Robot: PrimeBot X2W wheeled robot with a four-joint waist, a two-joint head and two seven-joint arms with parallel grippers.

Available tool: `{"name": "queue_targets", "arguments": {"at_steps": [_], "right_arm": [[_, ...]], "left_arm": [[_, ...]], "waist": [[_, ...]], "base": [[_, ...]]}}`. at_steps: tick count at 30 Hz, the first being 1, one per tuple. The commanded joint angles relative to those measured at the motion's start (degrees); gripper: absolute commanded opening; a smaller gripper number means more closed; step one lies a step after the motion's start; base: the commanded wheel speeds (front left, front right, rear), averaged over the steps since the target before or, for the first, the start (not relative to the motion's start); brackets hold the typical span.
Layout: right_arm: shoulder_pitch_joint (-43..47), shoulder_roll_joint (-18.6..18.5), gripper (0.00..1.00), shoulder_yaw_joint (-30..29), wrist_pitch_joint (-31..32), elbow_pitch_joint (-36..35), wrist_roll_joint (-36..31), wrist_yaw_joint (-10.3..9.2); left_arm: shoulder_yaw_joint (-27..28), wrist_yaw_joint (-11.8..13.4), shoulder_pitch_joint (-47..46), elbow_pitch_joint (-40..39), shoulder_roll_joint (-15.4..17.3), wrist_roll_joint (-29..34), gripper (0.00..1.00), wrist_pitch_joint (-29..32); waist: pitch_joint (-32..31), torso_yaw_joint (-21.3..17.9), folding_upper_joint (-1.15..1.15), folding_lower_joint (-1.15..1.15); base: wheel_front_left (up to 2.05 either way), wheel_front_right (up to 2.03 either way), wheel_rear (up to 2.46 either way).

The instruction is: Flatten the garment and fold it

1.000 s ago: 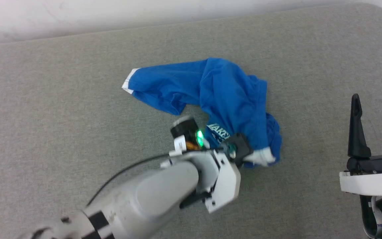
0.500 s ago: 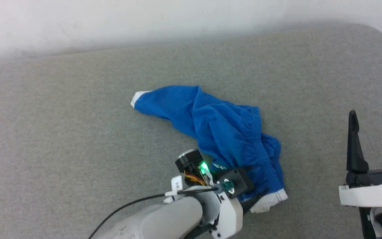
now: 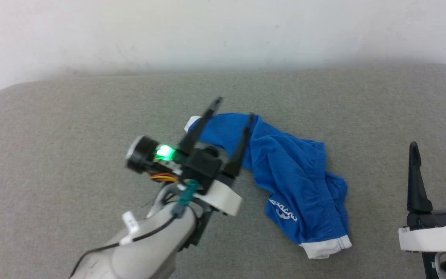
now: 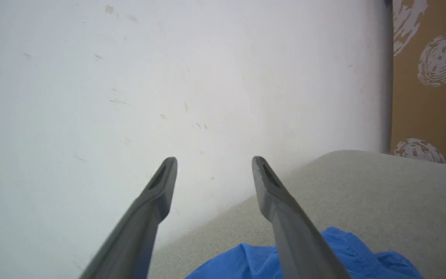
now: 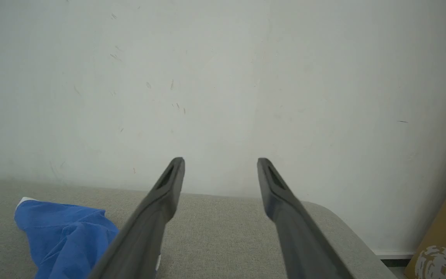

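The blue shorts [image 3: 292, 174] lie rumpled on the grey padded desk [image 3: 72, 116]. They look light, limp and probably slippery. Both tools are spread wide and empty, the left tool [image 3: 234, 108] over the far leg and the right tool [image 3: 432, 143] well apart. The stitched white hem band [image 3: 325, 246] likely offers the firmest grip.

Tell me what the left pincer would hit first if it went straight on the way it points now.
Most likely the white wall. The open left pincer aims above the garment and past the grey surface; nothing else lies in line, though depth is hard to judge.
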Motion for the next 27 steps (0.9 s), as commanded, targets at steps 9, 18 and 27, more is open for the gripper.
{"name": "queue_targets", "arguments": {"at_steps": [9, 18, 27], "right_arm": [[0.55, 0.14, 1.0, -0.82, -0.26, -0.29, 0.32, -0.12], [0.64, 0.14, 1.0, -0.64, -0.26, 0.16, 0.48, -0.12], [1.61, 0.14, 1.0, -0.77, -0.26, 1.36, 0.76, -0.12]], "left_arm": [[16.78, 5.45, 12.38, -14.51, 3.42, 6.88, 1.0, -0.26], [31.52, -1.04, 25.58, -17.94, 0.05, 9.47, 1.0, -0.26], [38.95, -7.02, 34.23, -11.78, -5.08, 13.19, 1.0, -0.27]], "waist": [[0.21, 2.14, 0.0, 0.01], [0.1, 2.37, 0.0, 0.01], [-0.17, 1.95, 0.0, 0.01]], "base": [[0.0, 0.0, 0.0], [0.0, 0.0, 0.0], [0.0, 0.0, 0.0]]}}
